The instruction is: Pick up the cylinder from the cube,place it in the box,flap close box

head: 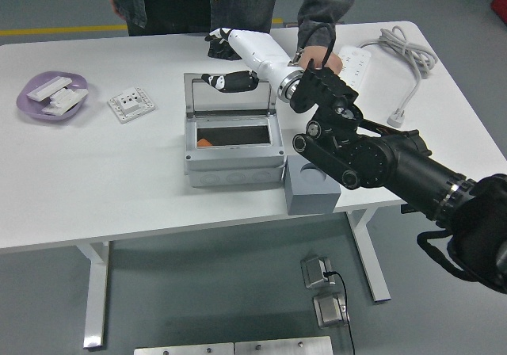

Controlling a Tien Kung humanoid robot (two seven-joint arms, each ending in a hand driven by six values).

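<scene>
Now the right arm (380, 165) comes in from 4 o'clock and stretches diagonally toward 11 o'clock, its black jointed forearm passing over the grey cube (310, 190) that stands just beside the box's right wall near the table's front edge. Past the wrist, the white right hand (238, 58) lies above the raised lid (230, 95), palm down; its dark-tipped fingers (217, 44) are loosely extended toward the far side and the thumb (230, 80) reaches across the top edge of the lid, with nothing held in the hand. I cannot tell whether the thumb touches the lid

Below it, the grey box (234, 163) sits mid-table with its lid standing upright at 12 o'clock. Inside, a sliver of the orange cylinder (205, 143) shows at the left end of the dark interior

A person stands at the far side, at 12 o'clock, and 1 person's hand (321, 57) rests just behind the robot's wrist, near the white power strip (348, 66) at 2 o'clock. At 10 o'clock, well apart from the box, are a purple dish (32, 101) holding white pieces and a white socket plate (130, 104)
</scene>
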